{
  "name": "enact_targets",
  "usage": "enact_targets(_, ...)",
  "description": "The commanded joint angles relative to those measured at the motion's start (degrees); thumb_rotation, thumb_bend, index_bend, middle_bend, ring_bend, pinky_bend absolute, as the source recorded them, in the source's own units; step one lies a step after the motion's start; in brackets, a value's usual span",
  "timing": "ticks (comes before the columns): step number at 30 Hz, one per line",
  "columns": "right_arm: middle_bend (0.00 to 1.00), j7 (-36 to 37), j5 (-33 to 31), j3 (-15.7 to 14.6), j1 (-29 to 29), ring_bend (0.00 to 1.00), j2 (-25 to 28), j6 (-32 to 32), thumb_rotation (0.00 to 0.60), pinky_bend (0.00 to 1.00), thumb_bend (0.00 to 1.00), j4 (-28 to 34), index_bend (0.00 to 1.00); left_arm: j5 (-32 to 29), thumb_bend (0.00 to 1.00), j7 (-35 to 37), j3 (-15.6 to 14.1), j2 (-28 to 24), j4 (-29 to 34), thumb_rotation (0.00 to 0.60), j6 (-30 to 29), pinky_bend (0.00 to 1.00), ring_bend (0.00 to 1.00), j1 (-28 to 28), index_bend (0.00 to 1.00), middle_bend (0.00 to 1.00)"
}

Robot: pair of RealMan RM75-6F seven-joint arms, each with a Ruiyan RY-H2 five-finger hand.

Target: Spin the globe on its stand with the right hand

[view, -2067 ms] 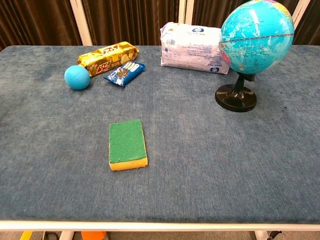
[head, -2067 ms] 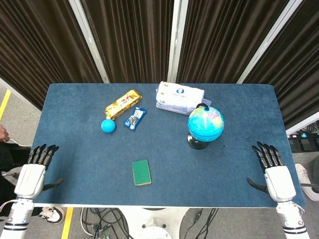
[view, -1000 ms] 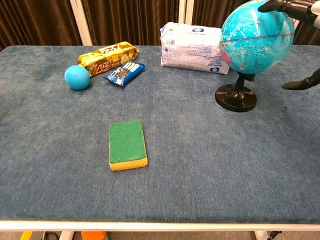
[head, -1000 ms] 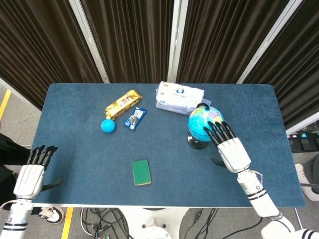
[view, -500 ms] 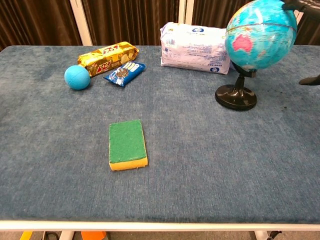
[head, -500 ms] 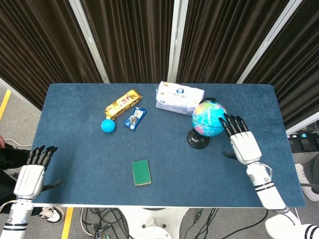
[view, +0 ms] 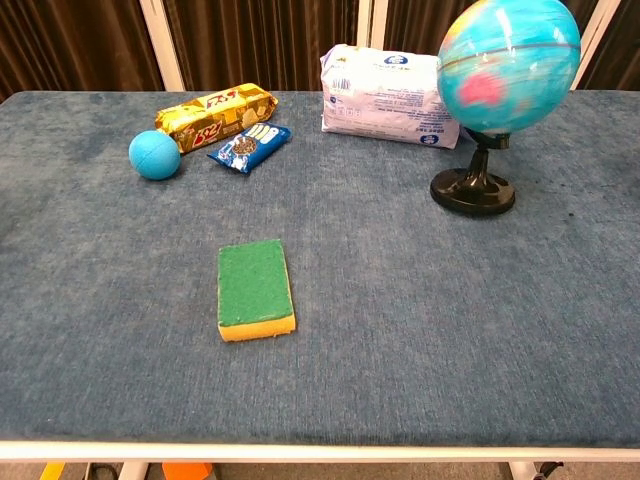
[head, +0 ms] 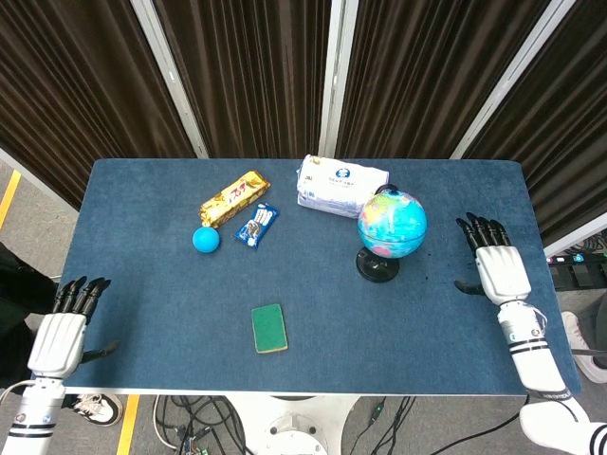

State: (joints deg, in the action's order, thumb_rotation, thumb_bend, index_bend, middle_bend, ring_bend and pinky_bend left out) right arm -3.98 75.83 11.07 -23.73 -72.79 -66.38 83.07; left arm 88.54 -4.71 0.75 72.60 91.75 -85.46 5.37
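The blue-felted table [head: 142,313] is taken as the frame, the globe [head: 392,224] as the landmark. The globe stands on its black stand [head: 377,266], right of table centre and well inside every edge. In the chest view its surface is smeared and blurred while the stand is sharp, so the sphere is judged to be turning; the spin step is judged done or nearly done.

The right hand [head: 496,266] is seen to the right of the globe, well apart from it, near the table's right edge, fingers spread and nothing held. The left hand [head: 59,332] lies far to the globe's left, off the table's left front corner, fingers extended side by side, empty.

If another flick is wanted, the right hand would have to be brought leftward across bare felt to brush the sphere's side; no obstacle is seen on that path. Care would be called for not to push the stand, which could tip or slide.

Just behind the globe, a white wipes pack [head: 342,186] leaves little room on that side. Farther left are a gold snack bar [head: 233,198], a green sponge [head: 269,328], a small blue packet [head: 256,225] and a blue ball [head: 206,239], all well apart from the globe. Open felt is found in front and to its right.
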Motion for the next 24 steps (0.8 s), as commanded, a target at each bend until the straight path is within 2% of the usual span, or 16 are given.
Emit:
enact_targets(1,0.0,1.8,2.6,-0.3,0.9,0.0,-0.4,-3.2,0.6,0.0,0.0,0.0,0.0,0.0,0.05,-0.1,0.0,0.0,0.1,0.6,0.1,0.08,0.01,0.0,0.1,0.1)
enact_targets(13,0.0,0.0,14.9,-3.6,3.0,0.0,0.2,-13.9,0.6,0.0,0.0,6.5,0.0,-0.1,0.05,0.1,0.0,0.0,0.1,0.6,0.0,0.08,0.01,0.0,0.1,0.1)
enact_targets(19,0.0,-2.4,19.5,-5.8,2.8,0.0,0.1,-14.5,0.6,0.0,0.0,8.6,0.0,-0.2,0.05,0.3,0.0,0.2,-0.2,0.6,0.1,0.08,0.01,0.0,0.1,0.1)
enact_targets(24,0.0,-3.8,20.5,-6.1,1.5,0.0,-0.5,-12.7,0.6,0.0,0.0,9.4,0.0,-0.2,0.05,0.3,0.0,0.4,-0.3,0.6,0.2,0.08,0.01,0.1,0.1,0.1)
